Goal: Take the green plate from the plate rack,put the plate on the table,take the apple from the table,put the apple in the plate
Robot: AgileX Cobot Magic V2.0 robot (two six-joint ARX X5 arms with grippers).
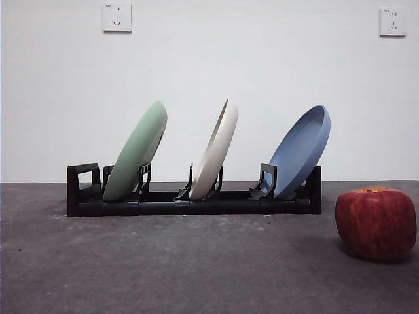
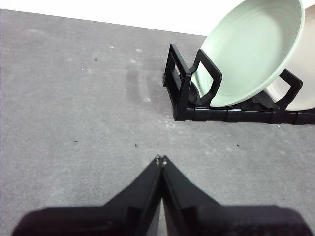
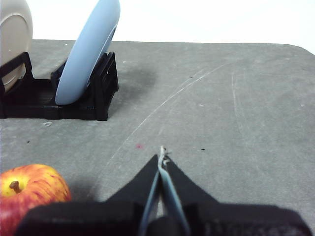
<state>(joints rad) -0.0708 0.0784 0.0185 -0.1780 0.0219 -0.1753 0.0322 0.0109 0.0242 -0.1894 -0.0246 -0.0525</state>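
Leaning green plate (image 1: 137, 150) in plate rack (image 1: 196, 203), apple (image 1: 376, 223) front-right, both claws pressed together, front and wrist views.

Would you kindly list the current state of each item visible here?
Pale sage-green round plate: leaning in rack's end slot.
Cream-white plate: leaning in middle slot.
Blue plate: leaning in other end slot.
Long black plastic rack: holding three plates.
Red apple: resting on table.
Left gripper: shut, empty.
Right gripper: shut, empty.

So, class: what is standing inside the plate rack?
Three tilted plates stand in the rack: the green plate, a cream plate and a blue plate. Their bottom edges show between the holders.
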